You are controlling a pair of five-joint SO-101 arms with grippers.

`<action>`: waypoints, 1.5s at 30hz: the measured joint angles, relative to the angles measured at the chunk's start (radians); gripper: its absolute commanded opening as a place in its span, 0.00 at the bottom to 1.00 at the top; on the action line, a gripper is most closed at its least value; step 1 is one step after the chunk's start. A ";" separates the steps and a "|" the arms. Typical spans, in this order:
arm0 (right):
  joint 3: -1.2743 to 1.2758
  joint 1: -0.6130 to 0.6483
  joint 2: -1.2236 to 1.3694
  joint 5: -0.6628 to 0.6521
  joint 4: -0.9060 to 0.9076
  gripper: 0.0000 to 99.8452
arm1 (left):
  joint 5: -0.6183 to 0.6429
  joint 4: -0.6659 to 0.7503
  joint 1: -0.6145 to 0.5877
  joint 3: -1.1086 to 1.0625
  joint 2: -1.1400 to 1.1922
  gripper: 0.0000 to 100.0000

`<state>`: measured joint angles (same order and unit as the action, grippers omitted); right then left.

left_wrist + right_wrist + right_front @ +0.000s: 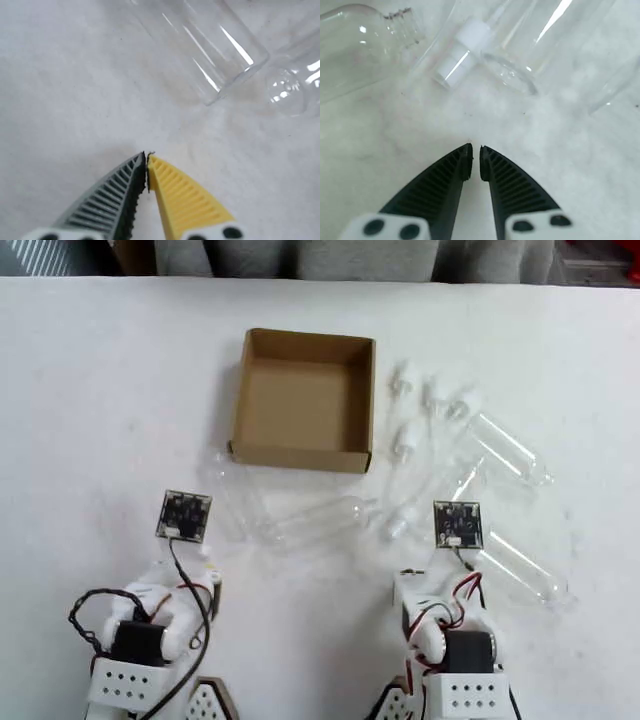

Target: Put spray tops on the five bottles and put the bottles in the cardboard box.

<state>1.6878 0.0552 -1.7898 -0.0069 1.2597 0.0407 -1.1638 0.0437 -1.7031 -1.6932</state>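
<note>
While left gripper (147,161) and right gripper (475,161) sit closed, empty, bottles (320,522) lie flat below box (300,456), mid-frame. Spray top (457,52), lower centre-right, just ahead of right gripper, lying slantwise; right arm nearer.

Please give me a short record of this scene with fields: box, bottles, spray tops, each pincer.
cardboard box: open, nothing inside
bottles: clear, lying on the table, outside the box
spray tops: loose, beside the box
left pincer: shut, empty
right pincer: shut, empty
</note>
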 measured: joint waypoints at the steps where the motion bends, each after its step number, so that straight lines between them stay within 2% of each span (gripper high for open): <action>1: 0.000 -0.002 0.000 0.000 0.000 0.02 | 0.000 0.000 0.000 0.000 0.000 0.03; 8: -0.023 -0.031 -0.003 0.000 0.000 0.02 | 0.000 0.068 -0.075 0.081 0.000 0.03; 16: -0.023 -0.137 -0.012 0.000 0.000 0.02 | -0.003 0.133 -0.077 0.180 0.000 0.03; 22: -0.023 -0.175 -0.012 0.000 0.000 0.02 | -0.106 0.149 -0.078 0.262 0.000 0.03; 26: -0.023 -0.192 -0.012 0.000 0.000 0.02 | -0.081 0.127 -0.078 0.351 0.018 0.03; 29: -0.023 -0.192 -0.014 0.000 0.000 0.02 | -0.054 0.110 -0.080 0.445 0.158 0.03; 36: -0.023 -0.192 -0.014 0.000 0.000 0.02 | 0.066 0.110 -0.080 0.697 0.655 0.03; 41: -0.023 -0.192 -0.014 0.000 0.000 0.02 | 0.180 0.192 -0.074 0.766 0.942 0.03; 45: -0.023 -0.192 -0.014 0.000 0.000 0.02 | 0.272 0.264 -0.074 0.796 1.129 0.12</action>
<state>1.6648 -0.1366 -1.8036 -0.0069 1.2597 0.3122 -0.8999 -0.0299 -0.9068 -0.5639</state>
